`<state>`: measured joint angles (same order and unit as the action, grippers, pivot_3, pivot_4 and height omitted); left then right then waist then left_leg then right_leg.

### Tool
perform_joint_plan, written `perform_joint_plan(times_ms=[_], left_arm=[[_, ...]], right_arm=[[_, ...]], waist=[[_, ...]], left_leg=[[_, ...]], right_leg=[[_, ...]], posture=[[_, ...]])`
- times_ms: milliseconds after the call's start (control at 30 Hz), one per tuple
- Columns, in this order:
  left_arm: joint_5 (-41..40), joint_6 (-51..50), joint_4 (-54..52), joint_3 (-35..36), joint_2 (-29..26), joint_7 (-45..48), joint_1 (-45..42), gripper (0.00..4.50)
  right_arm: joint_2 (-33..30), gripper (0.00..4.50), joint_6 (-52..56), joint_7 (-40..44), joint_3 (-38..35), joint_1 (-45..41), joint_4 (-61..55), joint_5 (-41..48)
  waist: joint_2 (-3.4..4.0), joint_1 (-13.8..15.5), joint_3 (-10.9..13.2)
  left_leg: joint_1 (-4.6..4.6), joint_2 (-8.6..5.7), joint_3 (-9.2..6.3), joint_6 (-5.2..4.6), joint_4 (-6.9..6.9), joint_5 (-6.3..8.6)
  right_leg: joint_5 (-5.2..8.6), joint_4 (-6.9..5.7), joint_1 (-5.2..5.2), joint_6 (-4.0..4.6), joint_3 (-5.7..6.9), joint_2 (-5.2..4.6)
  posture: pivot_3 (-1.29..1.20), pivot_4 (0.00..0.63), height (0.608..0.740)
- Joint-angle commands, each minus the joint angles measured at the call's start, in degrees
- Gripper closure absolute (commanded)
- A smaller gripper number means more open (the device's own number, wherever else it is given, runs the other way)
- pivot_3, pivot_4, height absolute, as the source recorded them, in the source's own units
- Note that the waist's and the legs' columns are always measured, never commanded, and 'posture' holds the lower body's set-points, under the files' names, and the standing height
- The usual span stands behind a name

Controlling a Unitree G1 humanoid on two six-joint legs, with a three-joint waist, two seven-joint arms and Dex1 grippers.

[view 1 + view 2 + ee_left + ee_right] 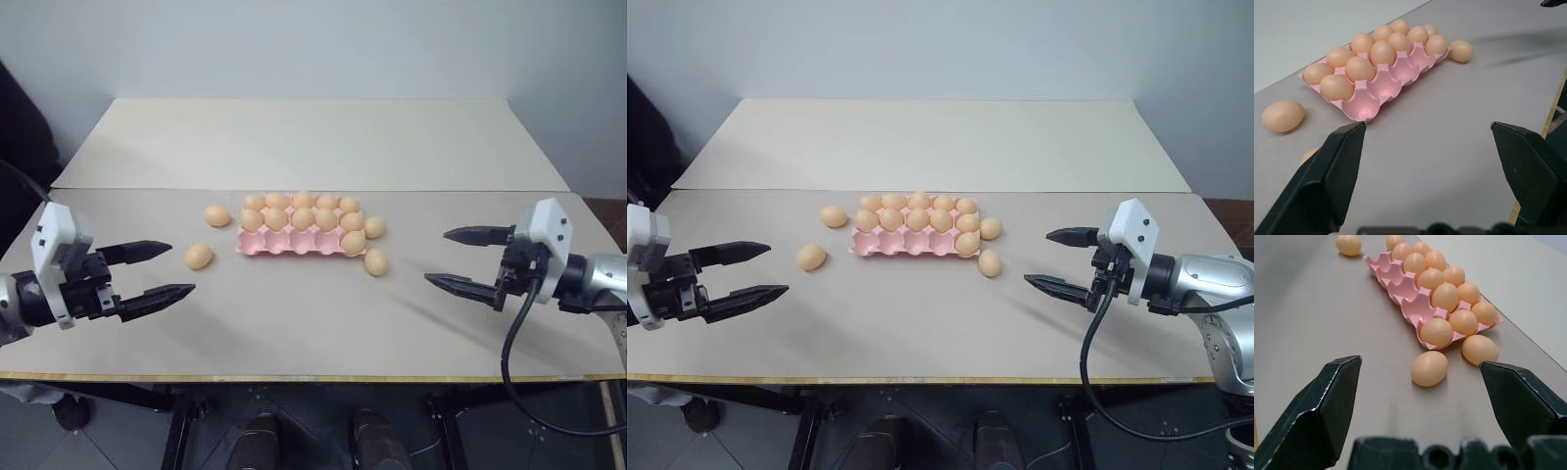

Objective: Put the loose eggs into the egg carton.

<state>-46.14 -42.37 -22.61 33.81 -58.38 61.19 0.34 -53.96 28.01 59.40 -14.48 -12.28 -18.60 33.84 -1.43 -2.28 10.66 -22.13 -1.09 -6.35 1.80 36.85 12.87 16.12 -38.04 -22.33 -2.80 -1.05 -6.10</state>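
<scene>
The loose eggs (199, 257) lie on the desk (294, 323) beside the pink egg carton (294, 242), two either side, while both pincers, left (157, 270) and right (465, 258), hover wide and empty, so picking looks unstarted; next, probably, a reach for the nearest egg.

The egg carton (294, 242) looks like thin pink moulded plastic with a slight sheen, its cup walls smooth. The loose eggs (199, 257) are smooth and matt tan-orange. The surface (313, 313) is flat matt beige with a pale wood-like edge; each gripper's 2 jaws are matt black plastic.
</scene>
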Motion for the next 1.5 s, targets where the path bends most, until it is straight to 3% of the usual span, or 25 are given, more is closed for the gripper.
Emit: perform_joint_plan(times_ms=[33, 667, 833, 933, 1100, 1433, 1500], left_arm=[[-2.51, -1.43, 0.53, 0.71, 0.35, -2.05, -2.41, 0.03], [-3.99, -1.89, -1.09, 3.55, -1.25, 0.52, 0.11, 0.03], [-4.48, -1.88, -1.12, 0.94, -1.13, -0.17, -2.14, 0.03], [-4.23, -1.79, -0.85, 0.54, -1.25, 0.5, -2.54, 0.03], [-3.82, -1.61, -1.04, 0.1, -1.2, 0.39, -2.83, 0.03], [-3.99, -2.09, -1.8, 1.97, -1.08, 0.05, -1.06, 0.03], [-3.92, -2.03, -1.91, 2.24, -1.05, 0.1, -0.62, 0.0]], right_arm=[[-0.55, 0.0, -1.18, -0.06, -2.18, -0.39, -1.25, 0.06], [-0.61, 0.0, -0.58, -2.44, -1.04, -2.03, -0.18, -2.14], [1.72, 0.0, -0.27, -4.71, 4.18, -5.64, 0.11, -4.48], [5.33, 0.0, 1.53, -8.58, 12.73, -10.32, 1.97, -10.32], [11.38, 0.0, 3.55, -13.08, 20.86, -16.09, 9.87, -17.2], [19.45, 0.0, 6.04, -15.42, 26.45, -22.15, 20.78, -23.3], [19.94, 0.59, 6.24, -15.66, 26.03, -22.13, 21.5, -23.5]], waist=[[0.0, 0.01, 0.0], [0.0, -0.05, 0.0], [0.0, -0.14, 0.0], [0.0, -0.44, 0.0], [0.0, -0.25, 0.01], [0.01, -0.17, 0.01], [0.01, -0.19, 0.01]], left_leg=[[0.0, 0.0, 0.0, 0.0, 0.0, 0.0], [0.0, 0.0, 0.0, 0.0, -0.01, 0.0], [0.03, 0.0, 0.0, 0.0, 0.0, 0.0], [0.01, 0.01, 0.01, 0.0, -0.01, 0.0], [-0.02, 0.0, 0.01, 0.0, -0.01, 0.0], [-0.14, 0.0, 0.01, 0.01, -0.02, -0.01], [-0.13, 0.0, 0.01, 0.01, -0.02, 0.0]], right_leg=[[0.0, 0.0, 0.0, 0.0, 0.0, 0.0], [0.0, 0.0, -0.02, 0.0, -0.01, 0.0], [0.0, 0.0, 0.01, 0.0, -0.01, 0.0], [0.0, 0.0, -0.03, 0.01, -0.01, 0.01], [-0.01, -0.01, -0.07, 0.02, -0.04, 0.01], [-0.03, -0.05, -0.28, 0.03, -0.08, 0.03], [-0.03, -0.05, -0.27, 0.03, -0.08, 0.03]], posture=[[0.0, 0.15, 0.74], [0.0, 0.15, 0.74], [0.0, 0.15, 0.74], [0.0, 0.15, 0.74], [0.0, 0.15, 0.74], [0.0, 0.15, 0.74], [0.0, 0.15, 0.74]])
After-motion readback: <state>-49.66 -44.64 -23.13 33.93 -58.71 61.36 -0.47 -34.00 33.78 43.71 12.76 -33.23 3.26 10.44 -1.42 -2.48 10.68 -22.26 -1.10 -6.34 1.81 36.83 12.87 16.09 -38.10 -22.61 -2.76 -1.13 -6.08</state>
